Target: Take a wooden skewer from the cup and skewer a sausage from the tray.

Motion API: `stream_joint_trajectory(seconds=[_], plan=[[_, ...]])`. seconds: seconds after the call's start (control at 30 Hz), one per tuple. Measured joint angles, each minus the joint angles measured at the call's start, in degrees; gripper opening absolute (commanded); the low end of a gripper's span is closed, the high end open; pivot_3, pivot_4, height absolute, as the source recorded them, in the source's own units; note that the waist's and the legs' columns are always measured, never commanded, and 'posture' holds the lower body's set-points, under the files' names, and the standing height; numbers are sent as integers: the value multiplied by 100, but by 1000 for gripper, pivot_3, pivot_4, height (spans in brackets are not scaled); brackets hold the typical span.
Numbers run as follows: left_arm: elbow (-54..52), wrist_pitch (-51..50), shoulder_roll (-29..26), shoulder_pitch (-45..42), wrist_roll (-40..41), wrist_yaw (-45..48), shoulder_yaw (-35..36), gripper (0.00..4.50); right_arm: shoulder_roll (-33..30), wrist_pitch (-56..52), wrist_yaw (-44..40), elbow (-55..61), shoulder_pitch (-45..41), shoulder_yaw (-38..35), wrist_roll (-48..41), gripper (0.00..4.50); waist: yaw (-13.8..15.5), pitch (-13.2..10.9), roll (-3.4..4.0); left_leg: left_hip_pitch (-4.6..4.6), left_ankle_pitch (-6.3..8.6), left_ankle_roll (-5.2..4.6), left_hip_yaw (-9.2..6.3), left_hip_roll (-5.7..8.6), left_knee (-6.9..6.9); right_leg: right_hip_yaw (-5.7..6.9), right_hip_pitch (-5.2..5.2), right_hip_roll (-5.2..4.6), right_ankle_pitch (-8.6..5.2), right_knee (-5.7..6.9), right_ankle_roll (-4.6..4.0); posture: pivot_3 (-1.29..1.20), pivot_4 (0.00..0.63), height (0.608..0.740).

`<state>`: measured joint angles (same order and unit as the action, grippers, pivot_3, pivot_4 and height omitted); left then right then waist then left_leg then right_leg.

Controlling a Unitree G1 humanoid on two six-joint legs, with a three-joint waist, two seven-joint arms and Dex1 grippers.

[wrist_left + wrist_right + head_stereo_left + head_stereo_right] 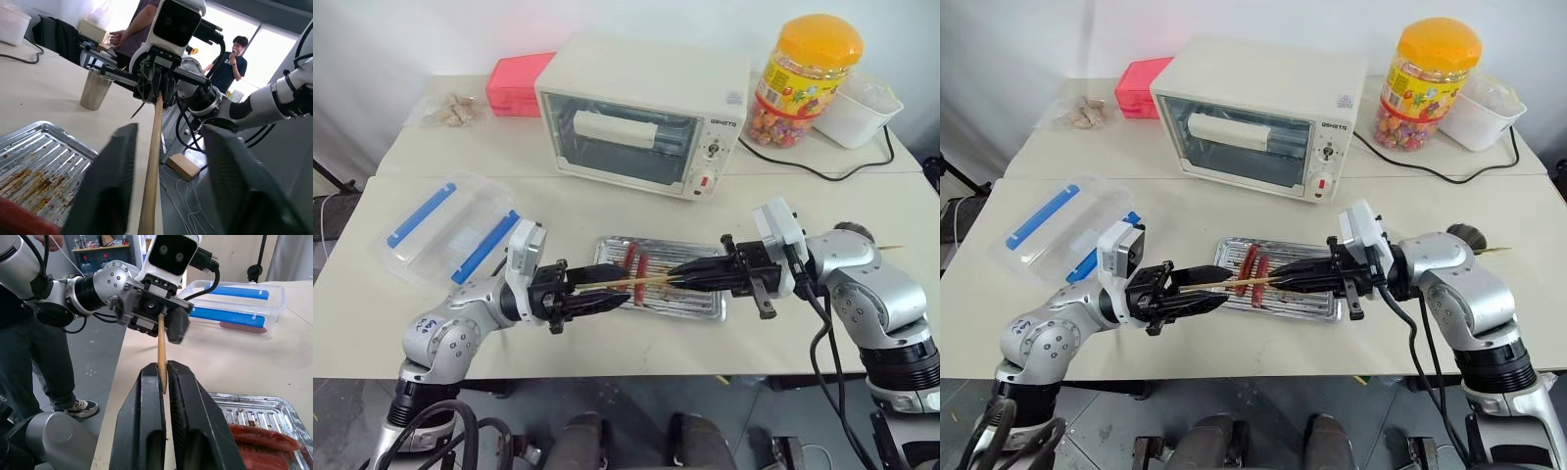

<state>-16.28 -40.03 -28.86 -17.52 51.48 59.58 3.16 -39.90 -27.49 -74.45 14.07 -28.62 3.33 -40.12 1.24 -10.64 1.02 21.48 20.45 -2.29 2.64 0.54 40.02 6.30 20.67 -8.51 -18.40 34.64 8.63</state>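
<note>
We see 2 grippers facing each other over the front of the table [607,206], with the skewer [625,285] stretched between them. The right gripper [677,273] has its 2 black fingers pressed tight on one end of the skewer, and in the right wrist view the stick [161,352] pokes out from between those fingers. The left gripper [619,298] sits at the other end. In the left wrist view its fingers [105,186] stand on both sides of the stick with gaps showing, so we cannot tell if they pinch it. The skewer lies nearly level, well above the tray [705,308]. The tray is flat on the table between the 2 arms, and 2 red sausages [1255,266] lie side by side in it, under the stick. The cup [96,89] stands on the table past the tray, near the right arm. Behind the tray is a white oven [641,113]. A clear box [445,230] with blue clips is beside the left arm. A candy jar [806,78] with a yellow lid and a white tub [862,113] stand at the far right corner. A pink box [517,83] sits at the back left. People [229,61] stand in the room behind the right arm.
</note>
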Motion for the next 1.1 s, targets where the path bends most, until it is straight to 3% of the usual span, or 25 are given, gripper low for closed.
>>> stream_joint_trajectory(seconds=[0.13, 0.4, 0.63, 0.87, 1.1], plan=[[33, 6, 1, 1, -28, -8, -19, 25, 4, 3, -31, 0, 5, 0, -5, 0, -5, 0, 0, 0, 0, 0, 0, 0, -1, 0, 0, 1, 0, -1, 0, 0, 150, 740], [54, -2, 11, 1, -30, -105, -39, 25, -32, -243, 36, 2, 1, -3, -34, 0, -2, 0, 0, 0, 0, 0, 0, 0, -1, 0, 0, 0, 0, -1, 0, 0, 150, 740], [63, -9, -112, 42, -5, -185, 125, 0, -266, -55, 51, -41, 182, -130, 261, 2088, 8, -1, -1, 0, 0, 0, 0, 0, -2, 0, 0, 0, 0, -4, 0, 0, 150, 740], [128, 554, -610, 730, -231, -119, 1060, 0, -1100, 882, -293, -795, 1437, -1027, 832, 4341, 9, -5, -9, -1, 1, -2, 7, 1, -8, 1, -7, 0, 0, -24, 0, 0, 150, 740], [25, 1217, -542, 1825, -474, -657, 2125, 0, -1205, 1721, -109, -1321, 2394, -1690, 1302, 4425, -18, -6, -10, -15, 1, -2, 29, -9, -11, -10, -19, 1, 0, -41, 0, 0, 150, 740]])
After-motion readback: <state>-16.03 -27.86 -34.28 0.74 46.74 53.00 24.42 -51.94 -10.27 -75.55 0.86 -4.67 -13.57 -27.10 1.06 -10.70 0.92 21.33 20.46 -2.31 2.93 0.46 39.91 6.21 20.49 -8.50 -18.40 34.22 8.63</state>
